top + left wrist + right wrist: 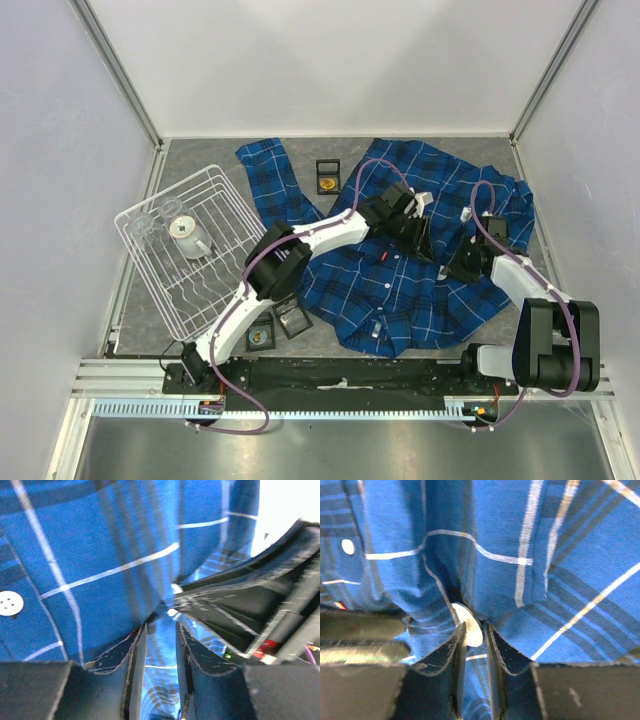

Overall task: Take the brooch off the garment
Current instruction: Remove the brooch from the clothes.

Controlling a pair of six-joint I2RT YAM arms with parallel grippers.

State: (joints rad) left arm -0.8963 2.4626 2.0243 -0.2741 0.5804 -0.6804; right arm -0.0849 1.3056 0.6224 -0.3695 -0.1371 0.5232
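Grey table bears everything. The right gripper has its jaws slightly apart around the brooch, a pale round disc; whether they truly pinch it cannot be told. Just beside the brooch, the left gripper, also narrowly parted, meets a fold of the garment, its grip equally unclear. The brooch sits near the garment's middle. This seems the detaching step; next, cloth beside the brooch must be held while the brooch is pulled free.
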